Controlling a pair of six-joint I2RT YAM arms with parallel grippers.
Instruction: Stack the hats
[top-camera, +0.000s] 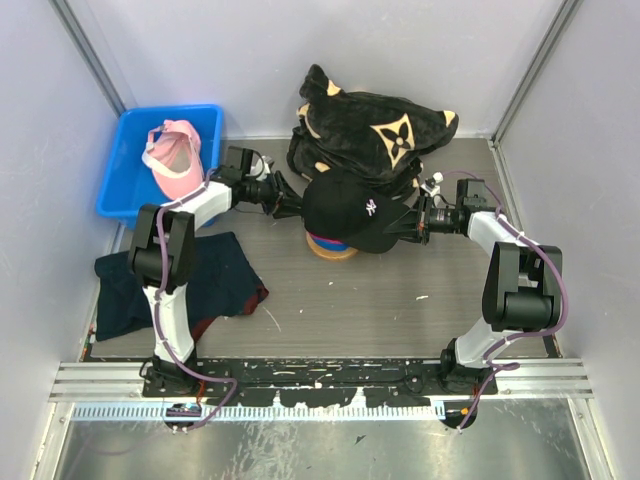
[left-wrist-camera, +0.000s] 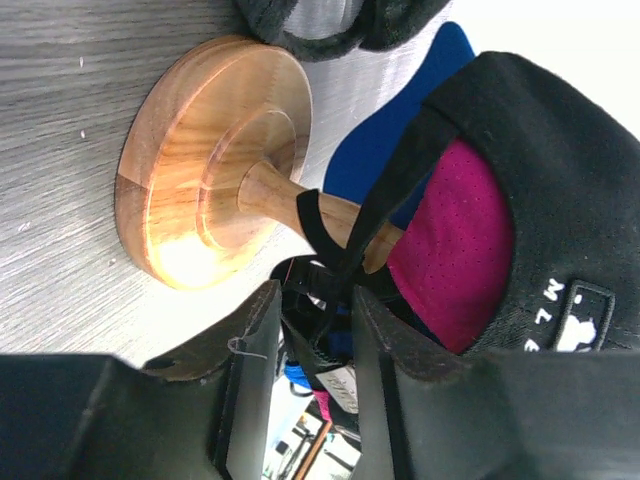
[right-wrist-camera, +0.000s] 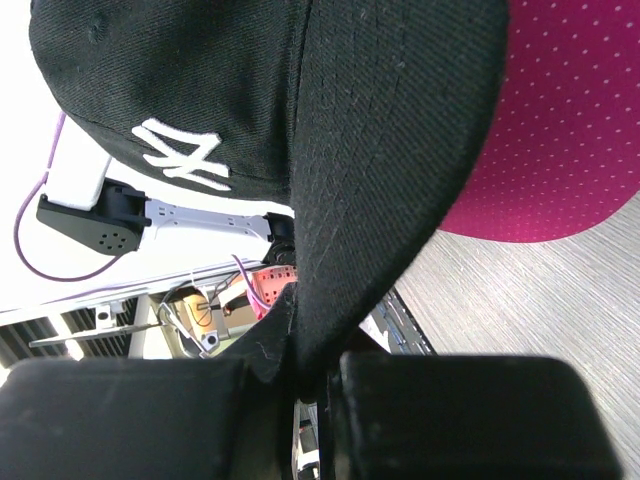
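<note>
Third hat is going on. The black cap (top-camera: 350, 205) is sitting at table centre over the wooden stand (left-wrist-camera: 200, 160), covering the magenta cap (left-wrist-camera: 460, 260) and the blue cap (left-wrist-camera: 370, 150) beneath it. It is looking not fully seated, with its rear edge riding high off the magenta crown in the left wrist view.

The right gripper (right-wrist-camera: 320, 380) is coming in from 3 o'clock and is clenching the brim (right-wrist-camera: 390, 150) of the black cap, fingers tight on the fabric. The left gripper (left-wrist-camera: 315, 340) is reaching in from 9 o'clock, its fingers standing apart with the back strap (left-wrist-camera: 330, 215) running between them. I cannot tell if it is pinching the strap or just sitting around it.

The light pink cap (top-camera: 175, 155) is lying in the blue bin (top-camera: 125, 190) at 10 o'clock from the stack, not yet stacked. The black plush bundle (top-camera: 370, 125) is sitting at 12 o'clock, just behind the stand, and the navy cloth (top-camera: 175, 280) at 8 o'clock.

My read: the black cap is being settled onto the pile. The next move is calling for pulling the rear down snug, then both grippers letting go without dragging the cap off. After that the left arm, being nearer, is looking best placed for the pink cap.
</note>
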